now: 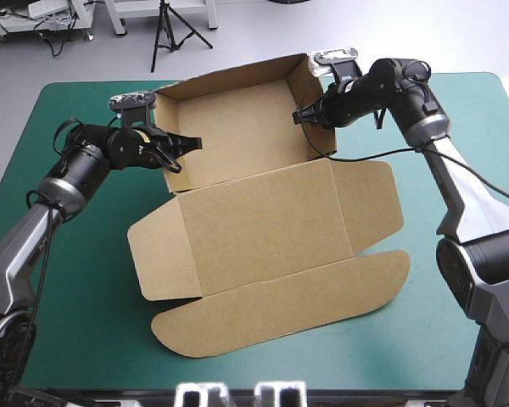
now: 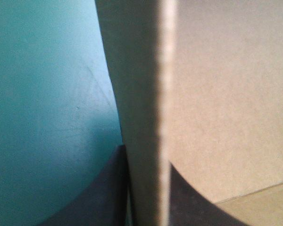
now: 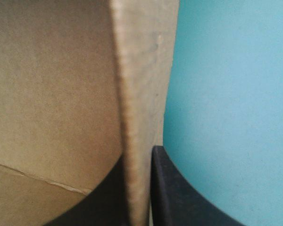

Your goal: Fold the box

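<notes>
Now pinches box point(image 1: 263, 220) by both side walls: w/ left gripper point(image 1: 181, 155) at ctr-left of frame, w/ right gripper point(image 1: 301, 116) at upper right, each pressed onto board edge, prob. to hold walls upright for tucking. Sits mid-frame on teal-green cover point(image 1: 85, 280), lid flat toward bottom.

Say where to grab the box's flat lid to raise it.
Probably the lid's long near flap, from the table's near side. It lies flat on the cover, so only its free curved edge offers a lip to slide a finger under. The left tool pinches the left wall, the right tool the right wall.
</notes>
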Available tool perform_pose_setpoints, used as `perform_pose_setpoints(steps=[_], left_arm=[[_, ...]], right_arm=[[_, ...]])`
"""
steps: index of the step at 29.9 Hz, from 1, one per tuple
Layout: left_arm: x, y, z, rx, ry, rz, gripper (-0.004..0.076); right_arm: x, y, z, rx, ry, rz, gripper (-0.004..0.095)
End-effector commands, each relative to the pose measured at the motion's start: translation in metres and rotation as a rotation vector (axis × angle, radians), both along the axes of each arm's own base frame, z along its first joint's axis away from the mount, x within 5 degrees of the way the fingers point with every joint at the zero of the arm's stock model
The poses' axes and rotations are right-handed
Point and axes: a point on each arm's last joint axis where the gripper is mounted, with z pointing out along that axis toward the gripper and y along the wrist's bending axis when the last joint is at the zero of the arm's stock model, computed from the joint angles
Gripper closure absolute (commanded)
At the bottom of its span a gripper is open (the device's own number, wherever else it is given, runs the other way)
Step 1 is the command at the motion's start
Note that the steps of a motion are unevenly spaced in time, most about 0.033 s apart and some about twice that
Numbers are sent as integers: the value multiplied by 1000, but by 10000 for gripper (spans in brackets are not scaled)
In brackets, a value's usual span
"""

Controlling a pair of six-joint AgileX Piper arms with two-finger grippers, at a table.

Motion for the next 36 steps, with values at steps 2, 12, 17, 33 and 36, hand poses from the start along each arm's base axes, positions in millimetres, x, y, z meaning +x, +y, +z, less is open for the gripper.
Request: perform_pose_setpoints(steps=[2,12,17,33,36], left_arm=[[-3,-8,22,-2,-64,-112,733],[30,-62,-2,139,129,-333,733],[46,-87,-14,168,176,-400,733],[59,-99,-63,307,385,-453,733],[61,-99,-58,307,362,-459,729]], right_arm=[[-12,1,12,-21,42,59,925],[1,2,-40,-114,239,20,925],[3,-5,-49,-181,258,-70,925],[13,-8,-69,-236,295,-143,924],[13,-7,-70,-250,282,-81,883]])
